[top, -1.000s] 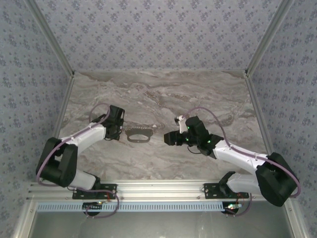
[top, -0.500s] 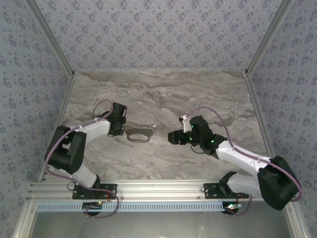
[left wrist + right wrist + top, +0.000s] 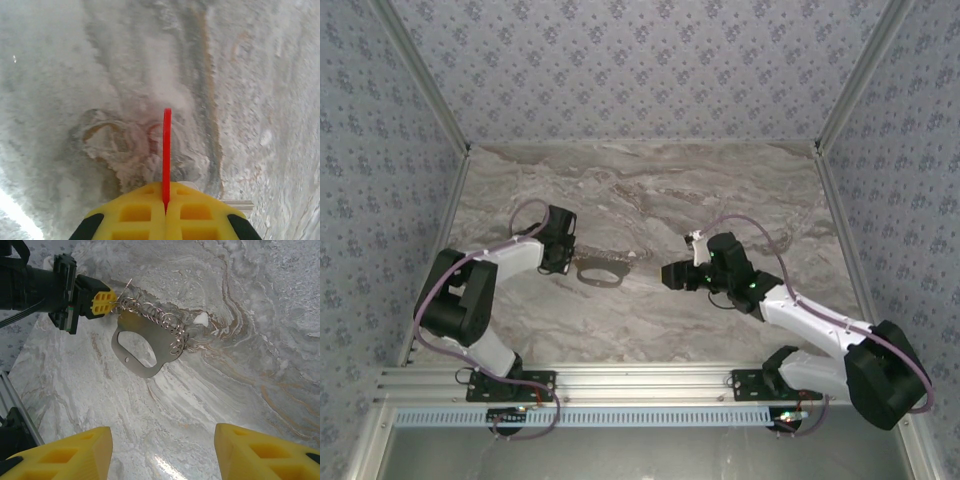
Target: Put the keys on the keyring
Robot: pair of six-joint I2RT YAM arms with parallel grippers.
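The left arm is folded low at the left of the top view. The left gripper point(image 3: 166, 202) is pressed together on the red key point(image 3: 167, 150), just beside the keyring point(image 3: 145, 342) lying mid-table. The right gripper point(image 3: 162, 450) points leftward, spread wide and empty. The table point(image 3: 650, 190) is marbled and the walls point(image 3: 620, 60) are floral-papered.

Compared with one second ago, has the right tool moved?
Yes, slightly: in the top view the right tool has drawn rightward, away from the keyring and toward the table's right edge.
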